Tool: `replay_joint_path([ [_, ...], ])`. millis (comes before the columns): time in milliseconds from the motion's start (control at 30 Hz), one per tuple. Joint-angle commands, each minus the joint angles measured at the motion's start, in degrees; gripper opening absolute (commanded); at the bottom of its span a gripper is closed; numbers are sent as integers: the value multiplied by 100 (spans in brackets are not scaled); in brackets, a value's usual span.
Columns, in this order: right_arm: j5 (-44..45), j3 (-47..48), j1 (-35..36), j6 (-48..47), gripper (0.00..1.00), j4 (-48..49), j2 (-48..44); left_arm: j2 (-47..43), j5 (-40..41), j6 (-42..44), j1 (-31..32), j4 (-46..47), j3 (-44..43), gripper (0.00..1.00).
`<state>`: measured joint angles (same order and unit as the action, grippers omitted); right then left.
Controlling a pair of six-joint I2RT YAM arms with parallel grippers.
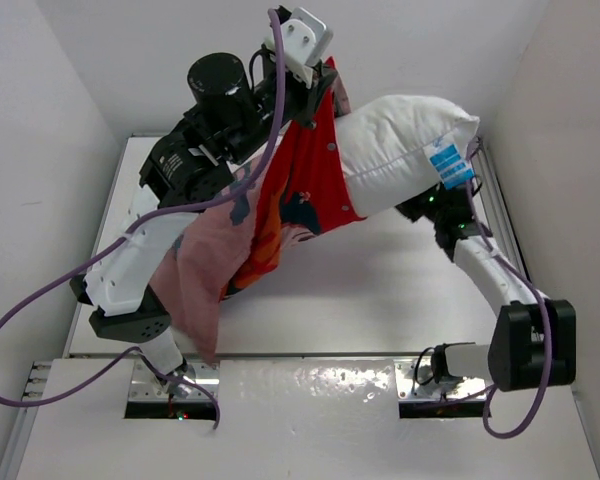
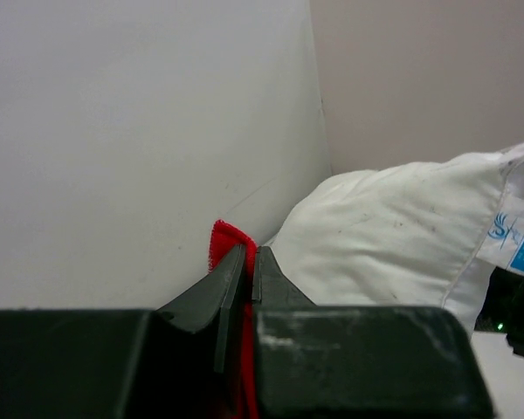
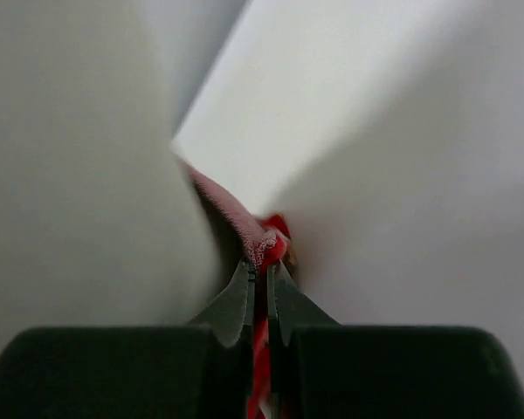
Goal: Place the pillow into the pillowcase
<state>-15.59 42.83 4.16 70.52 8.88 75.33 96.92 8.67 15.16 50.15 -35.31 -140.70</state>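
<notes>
The red printed pillowcase [image 1: 305, 190] hangs in the air above the table, its pinkish inside [image 1: 205, 270] drooping at the left. The white pillow [image 1: 410, 135] sticks out of its right side, blue tag [image 1: 448, 165] showing. My left gripper [image 1: 318, 92] is raised high and shut on the pillowcase's top edge; in the left wrist view its jaws [image 2: 248, 253] pinch red cloth [image 2: 223, 234] beside the pillow [image 2: 393, 231]. My right arm [image 1: 480, 265] reaches under the pillow, fingers hidden from above. The right wrist view shows my right gripper [image 3: 262, 269] shut on the pillowcase's red-and-pink edge [image 3: 236, 214].
White walls enclose the white table [image 1: 380, 290] on the left, back and right. A shiny metal strip [image 1: 310, 385] runs along the near edge between the arm bases. Purple cables [image 1: 40, 300] loop off both arms.
</notes>
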Motion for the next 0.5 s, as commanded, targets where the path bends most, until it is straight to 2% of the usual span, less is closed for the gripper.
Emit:
replay_joint_path([
  [0, 671, 1305, -390, -942, 0, -763, -623, -358, 161, 224, -32, 1246, -441, 0],
  [67, 654, 2084, -811, -1451, 0, -1254, -730, -402, 214, 268, -67, 1447, -274, 0],
  [133, 689, 2754, -847, -1636, 0, -1623, -704, -385, 188, 251, -76, 1483, -308, 0],
  [167, 724, 3401, -856, -1986, 0, -1827, -678, -350, 188, 225, -67, 1492, -396, 0],
  [467, 918, 5277, -865, -2877, 0, -2742, -924, -367, 258, -127, -128, 1466, -274, 0],
])
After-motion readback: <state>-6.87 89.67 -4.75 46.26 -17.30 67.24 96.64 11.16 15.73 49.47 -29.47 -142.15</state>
